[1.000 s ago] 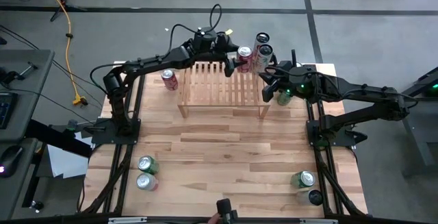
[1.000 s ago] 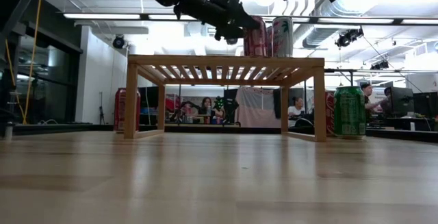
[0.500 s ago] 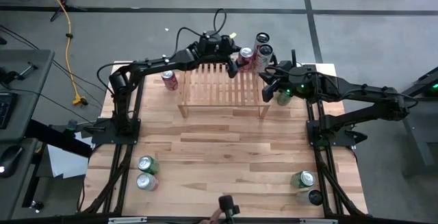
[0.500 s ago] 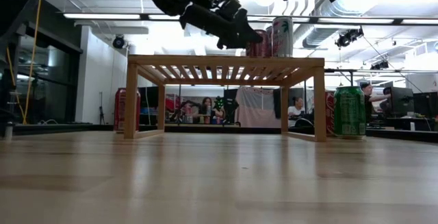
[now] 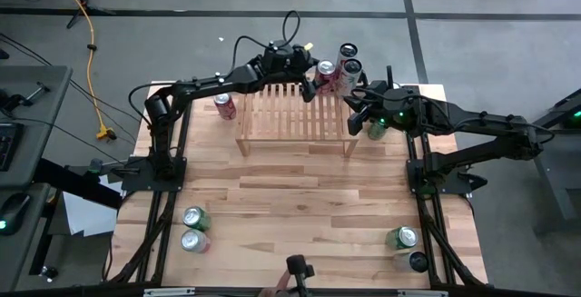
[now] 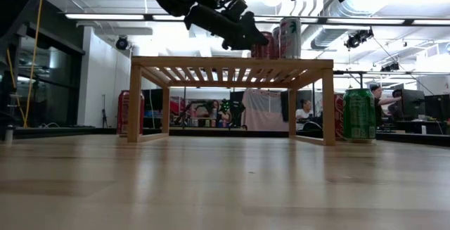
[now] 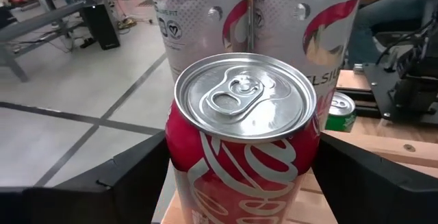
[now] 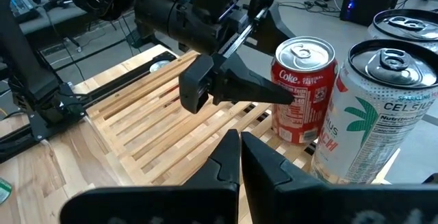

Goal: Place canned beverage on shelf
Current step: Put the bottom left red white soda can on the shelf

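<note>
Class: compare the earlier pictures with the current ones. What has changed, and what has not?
The left gripper has spread its fingers, letting go of the red cola can standing on the light-wood slatted shelf. The two tall silver cans and the shut right gripper stayed put.

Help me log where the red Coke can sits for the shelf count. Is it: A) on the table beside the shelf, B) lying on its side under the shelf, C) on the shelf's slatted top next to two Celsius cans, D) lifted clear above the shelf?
C: the red Coke can stands upright on the shelf slats beside the Celsius cans, between the left end effector fingers.
</note>
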Robot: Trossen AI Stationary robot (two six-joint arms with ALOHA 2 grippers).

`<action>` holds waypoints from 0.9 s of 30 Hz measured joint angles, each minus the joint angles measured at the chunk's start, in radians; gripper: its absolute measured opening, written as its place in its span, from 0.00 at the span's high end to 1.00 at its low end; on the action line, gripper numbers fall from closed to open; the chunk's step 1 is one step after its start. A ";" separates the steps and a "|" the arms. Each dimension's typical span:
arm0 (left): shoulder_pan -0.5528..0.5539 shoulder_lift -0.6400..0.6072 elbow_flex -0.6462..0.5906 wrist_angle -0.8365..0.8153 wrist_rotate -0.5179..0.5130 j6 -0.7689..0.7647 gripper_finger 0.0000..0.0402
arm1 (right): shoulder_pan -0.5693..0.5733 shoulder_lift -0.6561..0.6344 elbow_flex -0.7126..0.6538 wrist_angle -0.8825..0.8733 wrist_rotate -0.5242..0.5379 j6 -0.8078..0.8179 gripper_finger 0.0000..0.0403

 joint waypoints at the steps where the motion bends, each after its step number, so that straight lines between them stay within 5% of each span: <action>1: 0.000 0.000 0.000 0.000 -0.005 0.000 0.18 | 0.000 0.000 0.000 0.000 0.000 0.000 1.00; 27: 0.007 -0.016 0.002 -0.006 -0.024 -0.030 0.16 | 0.000 0.000 0.000 0.000 0.000 0.001 1.00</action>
